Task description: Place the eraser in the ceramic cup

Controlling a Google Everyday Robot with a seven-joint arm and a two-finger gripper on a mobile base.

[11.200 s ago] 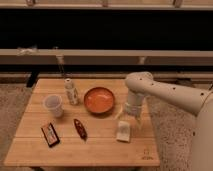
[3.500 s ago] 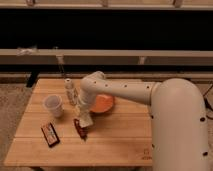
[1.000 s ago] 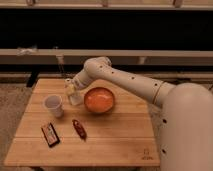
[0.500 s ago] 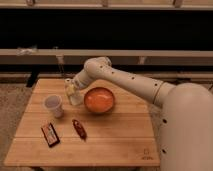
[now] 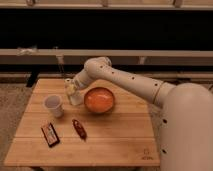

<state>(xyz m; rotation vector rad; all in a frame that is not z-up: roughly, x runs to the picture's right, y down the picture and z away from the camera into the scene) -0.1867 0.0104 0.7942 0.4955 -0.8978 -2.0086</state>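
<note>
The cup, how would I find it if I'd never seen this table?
Look at the wooden table, left half. The cup stands left of the big orange bowl, with the robot's claw hovering just right of it, by a slim white bottle. It alone is small, whitish, open-topped and tapering.

one high view down onto table [image 5: 115,137]

The gripper [image 5: 72,90] has carried the eraser [image 5: 75,98] from in front of the orange bowl [image 5: 99,99] to beside the ceramic cup [image 5: 53,105].
</note>
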